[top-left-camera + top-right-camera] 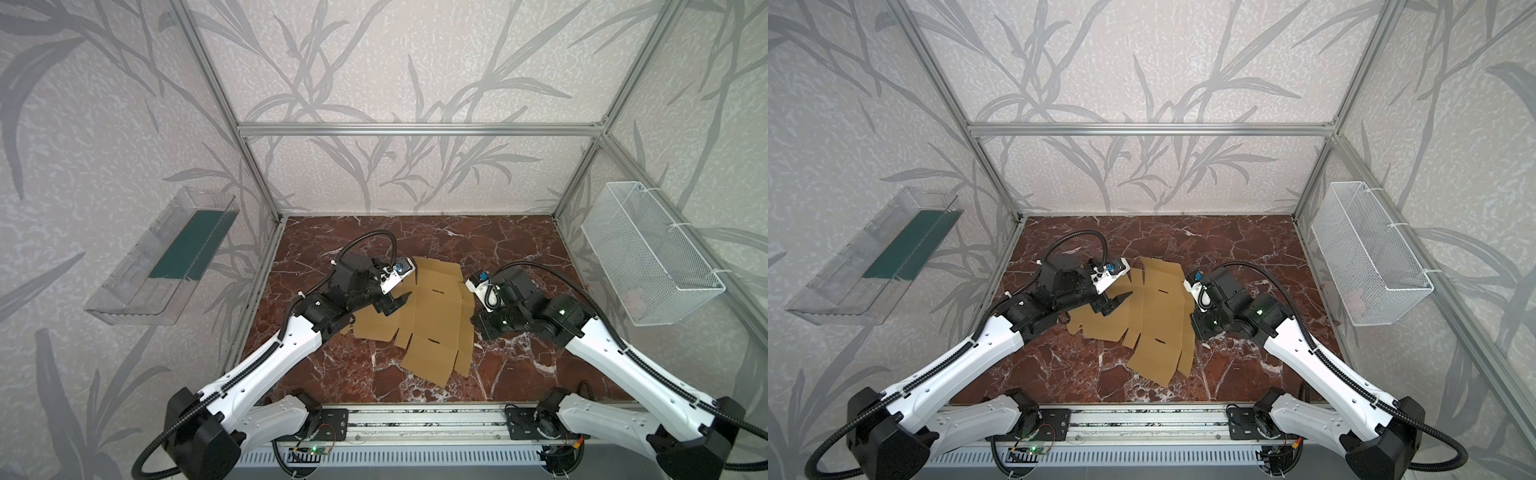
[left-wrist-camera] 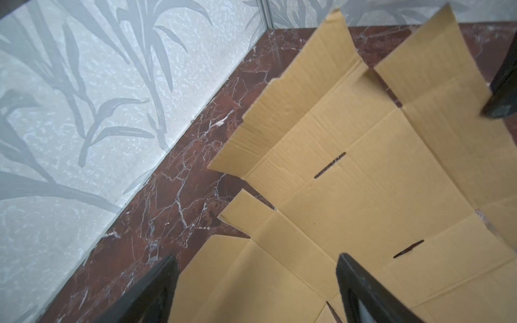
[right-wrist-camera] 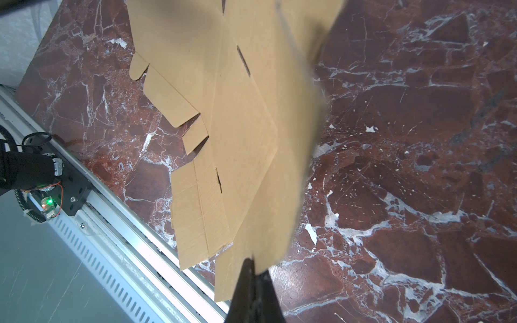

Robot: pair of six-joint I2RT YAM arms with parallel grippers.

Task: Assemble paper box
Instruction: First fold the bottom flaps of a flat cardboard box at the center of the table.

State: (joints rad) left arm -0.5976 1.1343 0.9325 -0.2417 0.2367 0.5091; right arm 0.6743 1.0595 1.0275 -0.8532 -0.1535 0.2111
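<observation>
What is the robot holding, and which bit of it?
The right end effector pinches the flat paper box by a side flap's edge. The left end effector is open, holding nothing.

A red-brown marbled worktop (image 1: 519, 257) sits inside an aluminium frame (image 1: 415, 129) with grey leaf-patterned walls (image 1: 374, 62). A clear plastic tray (image 1: 112, 291) holding a dark green panel (image 1: 193, 245) hangs on one side wall. A white wire-mesh basket (image 1: 648, 249) hangs opposite, with something pale in it, perhaps a cloth. An aluminium rail (image 1: 424, 419) lines the near edge.
</observation>
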